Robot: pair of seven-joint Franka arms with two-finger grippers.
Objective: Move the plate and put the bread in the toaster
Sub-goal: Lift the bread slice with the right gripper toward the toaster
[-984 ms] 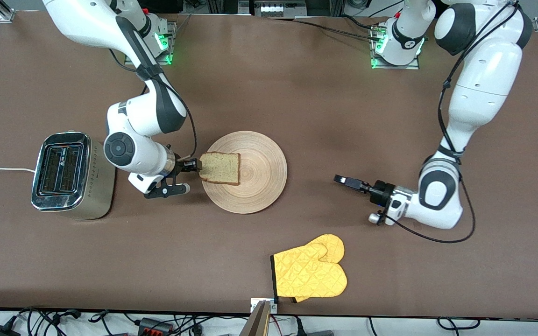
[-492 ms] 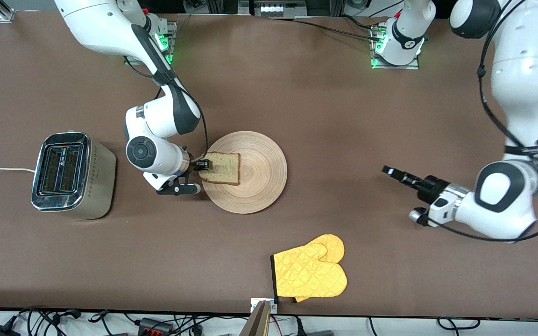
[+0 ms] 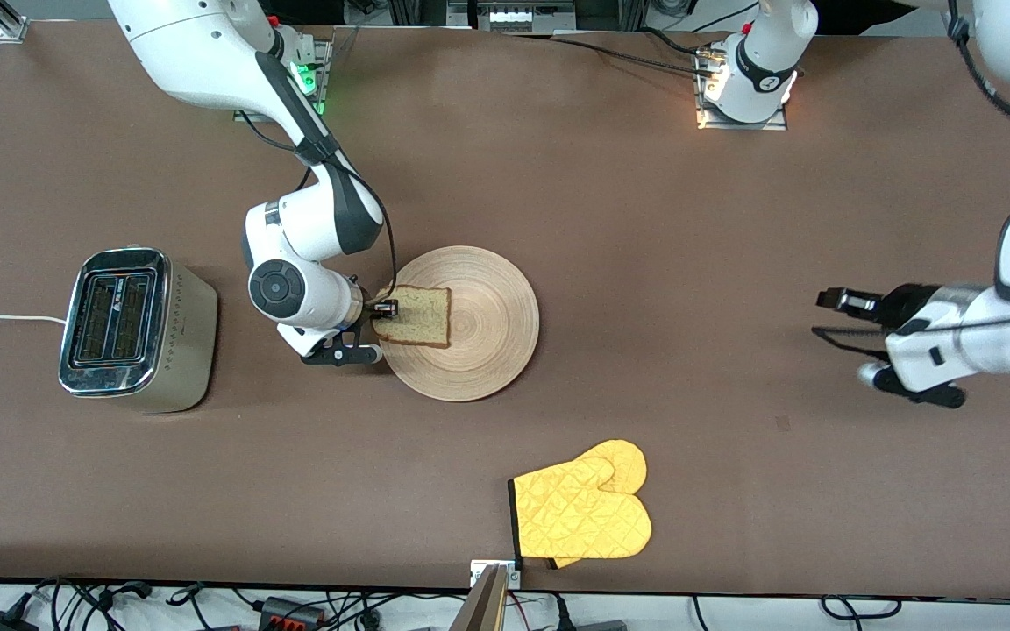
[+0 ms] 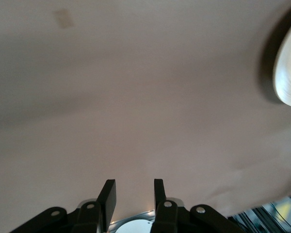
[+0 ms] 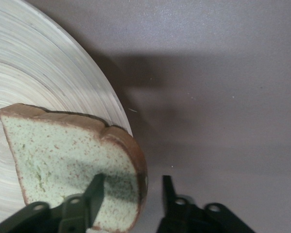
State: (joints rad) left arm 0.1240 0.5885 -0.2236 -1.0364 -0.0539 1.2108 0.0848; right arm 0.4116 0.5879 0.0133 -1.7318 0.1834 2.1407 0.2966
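Right wrist view showed the right gripper (image 5: 133,182), jaws apart, straddling the crust of the soft, crumbly squarish brown bread slice (image 5: 63,150) at nine o'clock on the round light-wood plate (image 5: 48,73); pinch gently there. Left gripper (image 4: 133,187) was drawing away, jaws apart and empty, over the brown table (image 4: 136,97).

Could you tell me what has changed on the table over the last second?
The right gripper moved in over the plate edge, its jaws now straddling the bread crust. The left gripper pulled back toward its own end of the table, holding nothing. Plate, bread, toaster and yellow oven mitt stayed put.
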